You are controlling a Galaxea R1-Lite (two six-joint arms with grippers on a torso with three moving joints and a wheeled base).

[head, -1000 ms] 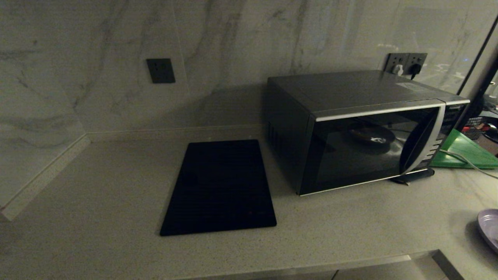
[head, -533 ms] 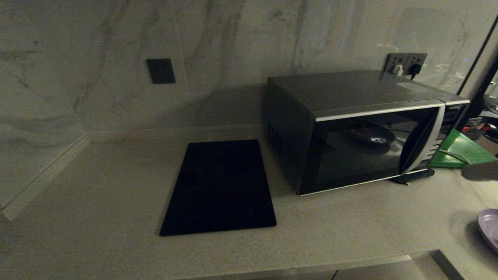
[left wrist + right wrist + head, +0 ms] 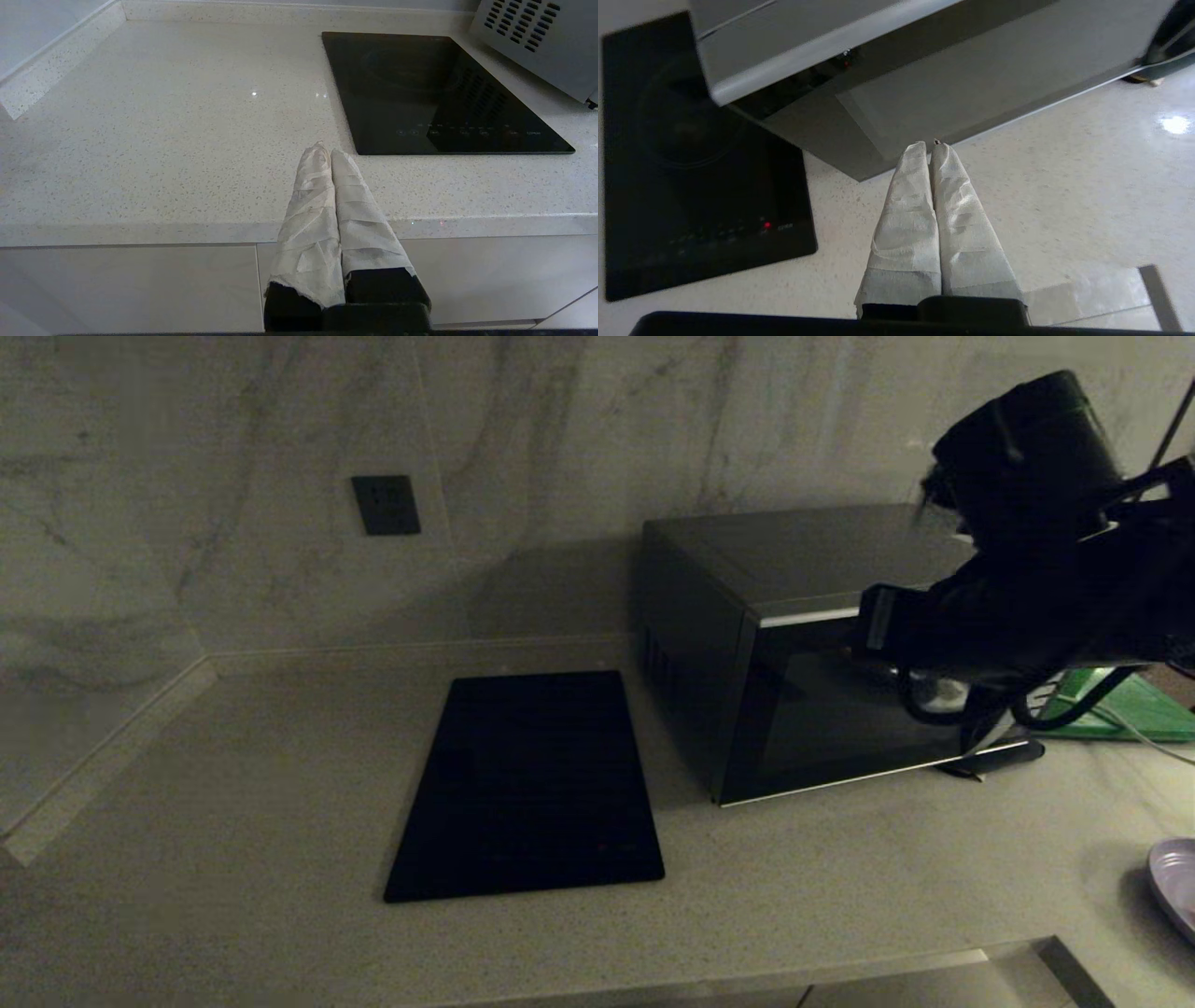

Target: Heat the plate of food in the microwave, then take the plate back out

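Observation:
The microwave (image 3: 738,644) stands at the back right of the counter with its dark glass door shut. My right arm (image 3: 1027,579) hangs in front of its right half and hides the button panel. In the right wrist view my right gripper (image 3: 930,145) is shut and empty, its taped fingers above the counter just before the microwave (image 3: 924,74) door. Only the rim of the pale lavender plate (image 3: 1174,887) shows at the counter's right edge; its food is out of view. My left gripper (image 3: 326,150) is shut and empty over the counter's front edge, beside the black cooktop.
A flat black cooktop (image 3: 527,784) lies left of the microwave, with a red light on its front strip (image 3: 767,225). A green board (image 3: 1144,709) and a cable lie right of the microwave. A dark outlet (image 3: 385,505) sits on the marble wall. The counter's front edge (image 3: 840,971) is close.
My right arm has swung in from the right and now covers the microwave's right side. The plate and the microwave have not moved.

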